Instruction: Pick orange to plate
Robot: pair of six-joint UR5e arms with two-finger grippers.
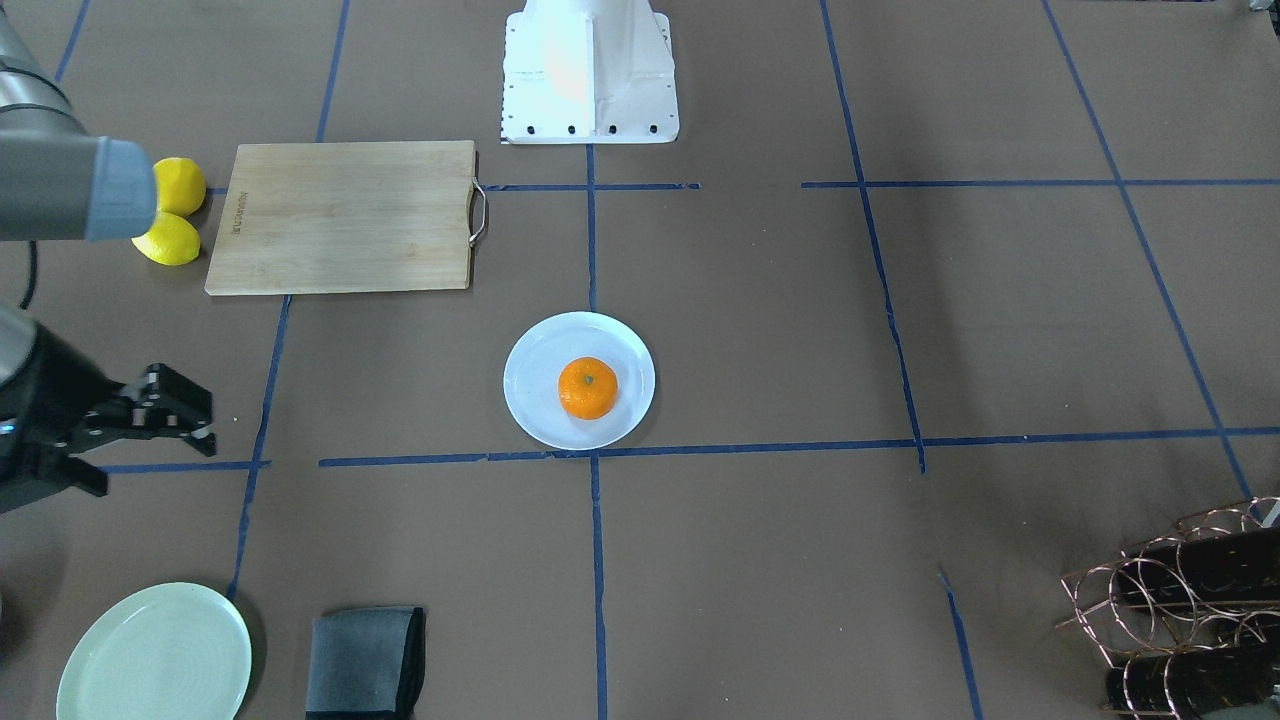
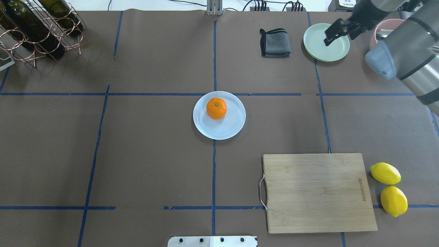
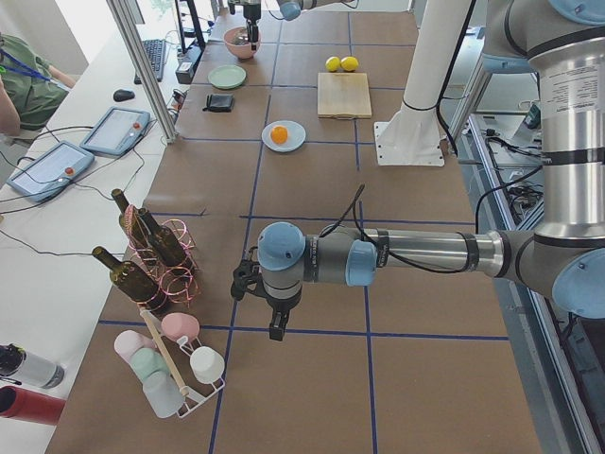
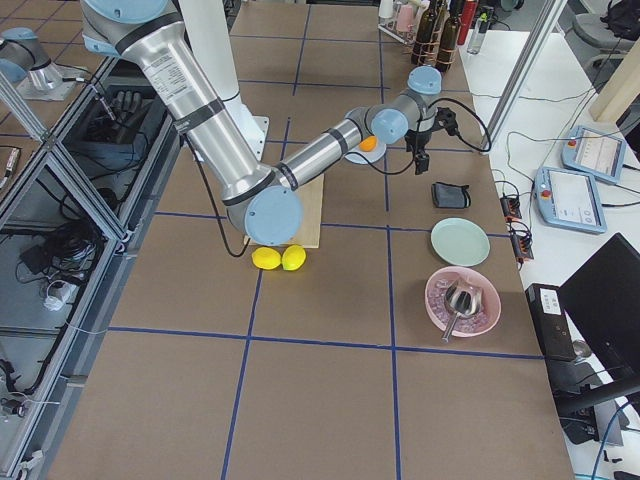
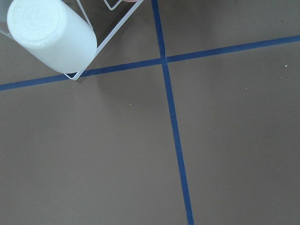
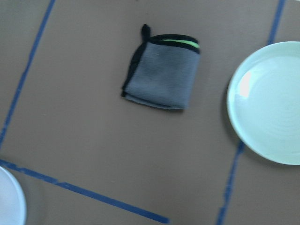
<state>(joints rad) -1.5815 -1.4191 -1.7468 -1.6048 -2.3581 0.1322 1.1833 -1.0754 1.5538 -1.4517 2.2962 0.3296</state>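
Note:
The orange point(image 1: 588, 388) point(image 2: 216, 108) rests on the bluish-white plate point(image 1: 540, 350) point(image 2: 226, 127) in the middle of the table, slightly toward the plate's far side from the robot. My right gripper point(image 1: 203, 425) point(image 2: 328, 38) hovers well away from it, over the pale green plate, with its fingers apart and nothing between them. Its wrist view shows a large part of the plate point(image 6: 8, 199). My left gripper point(image 3: 275, 329) hangs over bare table near the cup rack at the table's left end. It shows only in the exterior left view, and it is open.
A wooden cutting board point(image 2: 319, 192) lies near the robot's right, with two lemons point(image 2: 386, 173) beside it. The green plate point(image 2: 334, 51), a folded grey cloth point(image 2: 275, 43) and a pink bowl point(image 2: 391, 24) sit at the far right. A bottle rack point(image 2: 34, 31) stands far left.

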